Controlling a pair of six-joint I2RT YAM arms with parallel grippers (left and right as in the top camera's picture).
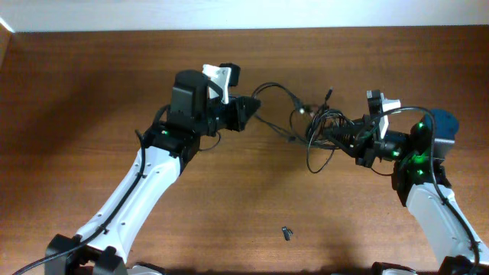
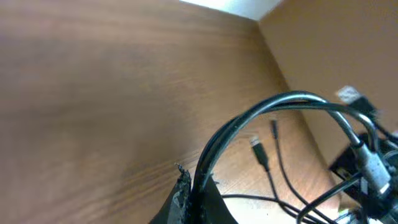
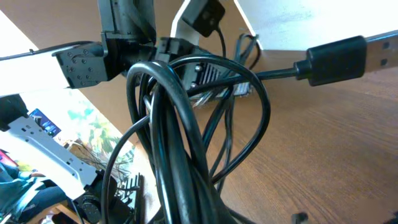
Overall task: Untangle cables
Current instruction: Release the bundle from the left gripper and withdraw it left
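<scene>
The cables [image 1: 321, 126] form a black tangle above the table's middle right, strung between both grippers. My left gripper [image 1: 252, 107] is shut on two cable [image 2: 261, 112] strands, which arc up and to the right from its fingertips [image 2: 185, 186] toward the tangle. A loose plug [image 2: 260, 151] hangs below that arc. My right gripper [image 1: 345, 136] is shut on the tangle's right side. In the right wrist view a thick bundle of loops [image 3: 180, 124] rises from the jaws and hides the fingers. A flat plug [image 3: 336, 59] sticks out at the upper right.
A tiny dark clip-like piece [image 1: 286, 233] lies on the brown wooden table [image 1: 92, 92] toward the front middle. A white wall runs along the table's far edge. A blue object [image 1: 443, 122] sits by the right arm's wrist.
</scene>
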